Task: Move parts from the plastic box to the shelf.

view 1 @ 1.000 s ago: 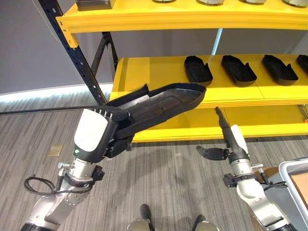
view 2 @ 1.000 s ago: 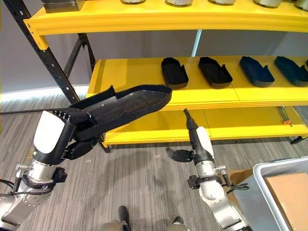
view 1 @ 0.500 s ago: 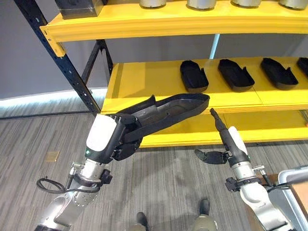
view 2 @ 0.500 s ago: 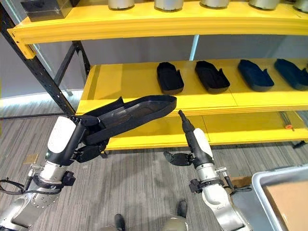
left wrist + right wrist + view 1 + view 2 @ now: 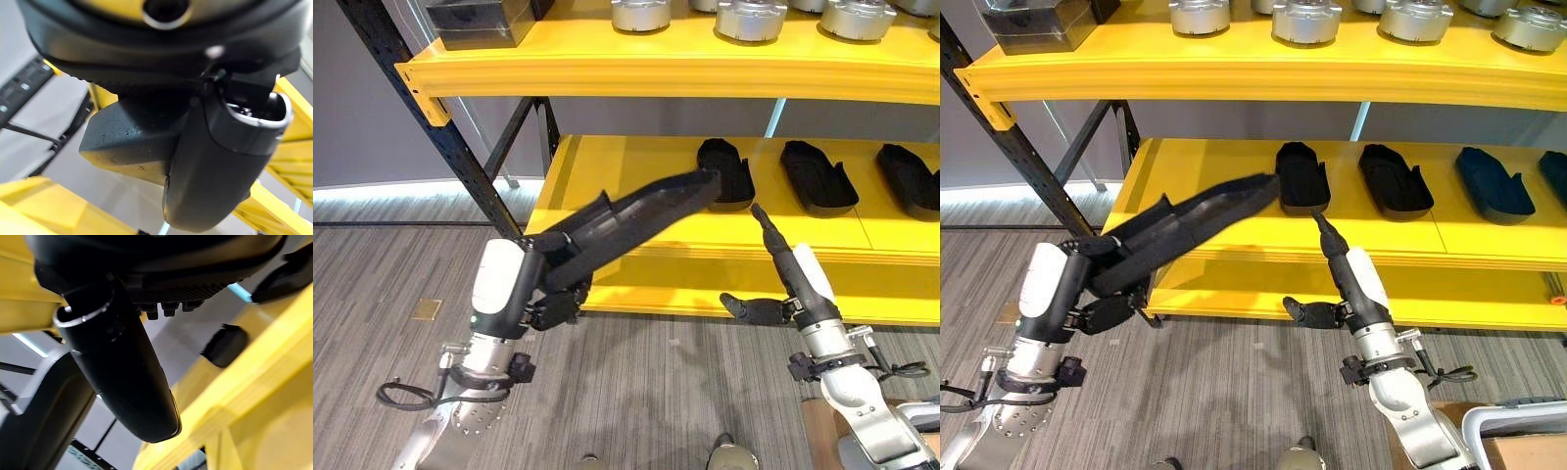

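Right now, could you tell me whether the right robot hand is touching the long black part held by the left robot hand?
Apart. In the left eye view, yellow shelf shows between the right robot hand and the long black part that the left robot hand grips.

Grey plank floor [image 5: 636,392], grey wall [image 5: 362,127] and a brown floor tile [image 5: 426,309].

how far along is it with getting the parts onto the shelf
Partly done. Several black parts already lie in a row on the middle yellow shelf. In hand: the left robot hand grips another long black part, its tip over the shelf's front edge, beside the row's leftmost part. The right robot hand is open, fingers straight. Left: setting this part down.
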Available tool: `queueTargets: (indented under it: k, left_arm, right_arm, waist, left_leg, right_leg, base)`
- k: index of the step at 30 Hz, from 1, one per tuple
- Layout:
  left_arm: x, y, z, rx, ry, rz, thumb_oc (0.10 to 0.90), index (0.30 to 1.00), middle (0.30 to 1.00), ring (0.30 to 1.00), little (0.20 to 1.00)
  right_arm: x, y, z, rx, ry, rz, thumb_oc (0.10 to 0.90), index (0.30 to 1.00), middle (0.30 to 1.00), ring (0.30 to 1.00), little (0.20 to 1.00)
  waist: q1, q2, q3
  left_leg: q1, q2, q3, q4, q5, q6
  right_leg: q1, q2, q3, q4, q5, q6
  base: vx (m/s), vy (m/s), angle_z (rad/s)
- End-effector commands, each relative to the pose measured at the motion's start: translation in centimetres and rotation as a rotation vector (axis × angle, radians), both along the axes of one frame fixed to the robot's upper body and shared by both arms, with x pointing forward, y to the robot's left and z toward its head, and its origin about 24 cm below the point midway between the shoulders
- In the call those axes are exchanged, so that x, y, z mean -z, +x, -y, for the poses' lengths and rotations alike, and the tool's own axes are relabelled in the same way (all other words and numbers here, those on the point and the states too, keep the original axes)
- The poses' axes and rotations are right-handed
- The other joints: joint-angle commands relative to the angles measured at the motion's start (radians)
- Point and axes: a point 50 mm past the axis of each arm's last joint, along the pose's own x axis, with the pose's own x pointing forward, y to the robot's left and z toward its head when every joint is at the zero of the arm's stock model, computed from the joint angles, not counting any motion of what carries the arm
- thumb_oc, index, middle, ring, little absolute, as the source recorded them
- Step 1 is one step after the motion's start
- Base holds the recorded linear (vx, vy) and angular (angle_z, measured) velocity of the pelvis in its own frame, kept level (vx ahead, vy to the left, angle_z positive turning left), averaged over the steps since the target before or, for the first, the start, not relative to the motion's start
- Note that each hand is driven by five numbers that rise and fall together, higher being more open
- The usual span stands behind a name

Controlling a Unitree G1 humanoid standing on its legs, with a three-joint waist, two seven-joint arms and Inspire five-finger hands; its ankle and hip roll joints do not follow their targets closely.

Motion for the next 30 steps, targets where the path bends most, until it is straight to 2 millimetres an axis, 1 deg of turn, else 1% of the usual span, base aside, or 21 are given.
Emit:
queueTargets:
  k: [1,3,4,5,6,8,9,11,12,13,14,15,16,17,18,19,20,21,25,28,30]
  left_arm:
    - [-5.0,-0.4,0.5,0.058,-0.065,0.294,0.4,0.3,0.3,0.3,0.3]
    - [-5.2,-0.3,0.3,0.037,-0.065,0.32,0.4,0.3,0.3,0.3,0.3]
    - [-5.5,-0.1,0.1,0.019,-0.063,0.344,0.4,0.3,0.3,0.3,0.3]
    - [-5.9,0.5,0.2,0.013,-0.071,0.355,0.4,0.3,0.3,0.3,0.3]
    - [-6.1,1.0,0.2,0.01,-0.084,0.351,0.4,0.3,0.3,0.3,0.3]
    - [-6.2,1.4,0.2,0.005,-0.099,0.348,0.4,0.3,0.3,0.3,0.3]
    - [-6.0,1.6,0.3,-0.008,-0.13,0.332,0.4,0.3,0.3,0.3,0.3]
    - [-5.7,1.5,0.3,-0.015,-0.148,0.311,0.4,0.3,0.3,0.3,0.3]
    - [-5.1,1.3,0.6,-0.017,-0.169,0.281,0.4,0.3,0.3,0.3,0.3]
    - [-4.9,1.2,0.8,-0.015,-0.181,0.267,0.4,0.3,0.3,0.3,0.3]
    - [-4.3,1.0,0.9,-0.015,-0.207,0.242,0.4,0.3,0.3,0.3,0.3]
    - [-3.8,0.9,0.5,-0.021,-0.245,0.213,0.4,0.3,0.3,0.3,0.3]
    - [-3.7,0.9,0.4,-0.021,-0.256,0.205,0.4,0.3,0.3,0.3,0.3]
    - [-3.0,1.0,0.4,-0.006,-0.27,0.165,0.4,0.3,0.3,0.3,0.3]
    - [-2.8,1.1,0.7,0.006,-0.27,0.159,0.4,0.3,0.3,0.3,0.3]
    - [-2.7,1.2,1.1,0.025,-0.277,0.151,0.4,0.3,0.3,0.3,0.3]
    - [-2.7,1.2,1.2,0.027,-0.278,0.15,0.4,0.3,0.3,0.3,0.3]
    - [-2.5,1.3,1.6,0.042,-0.274,0.149,0.4,0.3,0.3,0.3,0.3]
    - [-2.9,1.6,1.8,0.037,-0.252,0.166,0.4,0.3,0.3,0.3,0.3]
    - [-3.0,1.6,1.6,0.038,-0.258,0.17,0.4,0.3,0.3,0.3,0.3]
    - [-3.1,1.6,1.5,0.035,-0.268,0.163,0.4,0.3,0.3,0.3,0.3]
  right_arm:
    - [-5.0,0.0,-1.2,-0.083,0.038,0.275,0.9,1.0,1.0,1.0,1.0]
    - [-5.1,0.0,-0.6,-0.062,0.05,0.284,0.9,1.0,1.0,1.0,1.0]
    - [-5.2,0.0,-0.4,-0.051,0.071,0.285,0.9,1.0,1.0,1.0,1.0]
    - [-5.2,0.0,-0.3,-0.04,0.076,0.291,0.9,1.0,1.0,1.0,1.0]
    - [-5.1,0.1,-0.3,-0.039,0.075,0.293,0.9,1.0,1.0,1.0,1.0]
    - [-5.0,0.1,-0.3,-0.041,0.081,0.295,0.9,1.0,1.0,1.0,1.0]
    - [-5.1,0.3,-0.9,-0.062,0.103,0.288,0.9,1.0,1.0,1.0,1.0]
    - [-5.1,0.2,-1.2,-0.076,0.109,0.284,0.9,1.0,1.0,1.0,1.0]
    - [-4.9,-0.4,-1.6,-0.097,0.12,0.271,0.9,1.0,1.0,1.0,1.0]
    - [-4.8,-0.7,-1.6,-0.1,0.118,0.268,0.9,1.0,1.0,1.0,1.0]
    - [-4.6,-1.2,-1.7,-0.112,0.111,0.271,0.9,1.0,1.0,1.0,1.0]
    - [-4.5,-1.5,-1.8,-0.133,0.101,0.281,0.9,1.0,1.0,1.0,1.0]
    - [-4.5,-1.6,-1.8,-0.138,0.094,0.285,0.9,1.0,1.0,1.0,1.0]
    - [-4.7,-1.7,-2.1,-0.133,0.048,0.332,0.9,1.0,1.0,1.0,1.0]
    - [-4.7,-1.5,-2.1,-0.119,0.066,0.326,0.9,1.0,1.0,1.0,1.0]
    - [-4.8,-1.1,-1.9,-0.101,0.117,0.305,0.9,1.0,1.0,1.0,1.0]
    - [-4.8,-1.1,-1.9,-0.1,0.122,0.302,0.9,1.0,1.0,1.0,1.0]
    - [-4.6,-0.6,-2.0,-0.102,0.143,0.294,0.9,1.0,1.0,1.0,1.0]
    - [-4.8,-0.4,-2.9,-0.17,0.188,0.256,0.9,1.0,1.0,1.0,1.0]
    - [-4.8,-0.4,-2.7,-0.154,0.256,0.233,0.9,1.0,1.0,1.0,1.0]
    - [-5.3,-0.4,-3.1,-0.174,0.275,0.27,0.9,1.0,1.0,1.0,1.0]
  waist:
    - [-0.016,-0.016,-0.077]
    - [-0.02,-0.013,-0.088]
    - [-0.025,-0.013,-0.093]
    - [-0.018,-0.031,-0.08]
    - [-0.014,-0.039,-0.069]
    - [-0.015,-0.033,-0.058]
    - [-0.016,-0.019,-0.046]
    - [-0.016,-0.009,-0.04]
    - [-0.017,0.002,-0.035]
    - [-0.017,0.003,-0.033]
    - [-0.013,0.009,-0.026]
    - [-0.009,0.014,-0.021]
    - [-0.008,0.013,-0.021]
    - [-0.008,0.008,-0.031]
    - [-0.001,0.003,-0.037]
    - [0.007,0.004,-0.035]
    - [0.008,0.003,-0.034]
    - [0.014,-0.002,-0.037]
    - [0.028,-0.013,-0.038]
    - [0.036,-0.02,-0.034]
    - [0.045,-0.024,-0.032]
  left_leg:
    - [0.076,-0.03,0.043,0.277,-0.126,0.021]
    - [0.081,-0.025,0.046,0.308,-0.086,0.001]
    - [0.075,-0.013,0.06,0.353,-0.028,-0.024]
    - [-0.02,0.01,0.073,0.478,0.059,-0.037]
    - [-0.099,0.027,0.066,0.532,0.061,-0.034]
    - [-0.153,0.05,0.058,0.538,0.057,-0.03]
    - [-0.17,0.077,0.079,0.411,0.079,-0.022]
    - [-0.154,0.081,0.101,0.259,0.113,-0.022]
    - [-0.14,0.087,0.114,0.068,0.179,-0.031]
    - [-0.139,0.087,0.108,0.006,0.219,-0.039]
    - [-0.153,0.102,0.077,-0.046,0.267,-0.054]
    - [-0.155,0.094,0.042,-0.063,0.234,-0.049]
    - [-0.153,0.09,0.04,-0.063,0.222,-0.046]
    - [-0.127,0.076,0.068,-0.071,0.156,-0.028]
    - [-0.111,0.054,0.053,-0.07,0.117,-0.032]
    - [-0.11,0.04,0.055,-0.065,0.1,-0.011]
    - [-0.109,0.037,0.053,-0.063,0.095,-0.009]
    - [-0.097,0.01,0.036,-0.059,0.059,0.007]
    - [-0.094,-0.04,-0.001,-0.048,0.021,0.026]
    - [-0.109,-0.046,-0.009,-0.026,0.005,0.031]
    - [-0.124,-0.041,-0.005,-0.01,0.003,0.035]
  right_leg:
    - [-0.024,0.135,-0.029,-0.018,-0.096,-0.096]
    - [-0.008,0.159,-0.038,-0.024,-0.118,-0.116]
    - [0.01,0.172,-0.044,-0.04,-0.125,-0.126]
    - [0.055,0.179,-0.039,-0.086,-0.103,-0.151]
    - [0.085,0.184,-0.027,-0.108,-0.097,-0.154]
    - [0.102,0.193,-0.021,-0.117,-0.1,-0.152]
    - [0.129,0.191,-0.018,-0.127,-0.103,-0.135]
    - [0.143,0.179,-0.023,-0.133,-0.096,-0.118]
    - [0.16,0.161,-0.033,-0.14,-0.081,-0.094]
    - [0.167,0.153,-0.031,-0.145,-0.072,-0.087]
    - [0.173,0.138,-0.023,-0.133,-0.077,-0.076]
    - [0.165,0.116,-0.014,-0.092,-0.098,-0.061]
    - [0.161,0.108,-0.012,-0.079,-0.105,-0.057]
    - [0.16,0.098,-0.026,-0.065,-0.105,-0.053]
    - [0.166,0.095,-0.019,-0.061,-0.116,-0.048]
    - [0.16,0.094,-0.032,-0.054,-0.108,-0.052]
    - [0.159,0.093,-0.032,-0.05,-0.11,-0.052]
    - [0.156,0.094,-0.024,-0.042,-0.109,-0.05]
    - [0.149,0.1,-0.004,-0.06,-0.094,-0.044]
    - [0.143,0.099,0.003,-0.064,-0.095,-0.043]
    - [0.143,0.099,0.002,-0.069,-0.093,-0.046]
  base:
    - [0.11,-0.158,0.09]
    - [0.11,-0.127,0.1]
    - [0.14,-0.215,0.12]
    - [0.15,-0.222,0.24]
    - [0.1,-0.167,0.35]
    - [0.13,0.034,0.22]
    - [0.24,0.22,-0.01]
    - [0.26,0.322,-0.15]
    - [0.27,0.365,-0.22]
    - [0.36,0.473,-0.17]
    - [0.31,0.391,-0.06]
    - [0.26,0.341,-0.15]
    - [0.25,0.328,-0.28]
    - [0.22,0.214,-0.49]
    - [0.21,0.248,-0.57]
    - [0.11,0.114,-0.55]
    - [0.13,0.144,-0.3]
    - [0.14,0.095,-0.09]
    - [0.13,0.06,0.11]
    - [0.08,0.004,0.07]
    - [0.06,0.017,0.12]
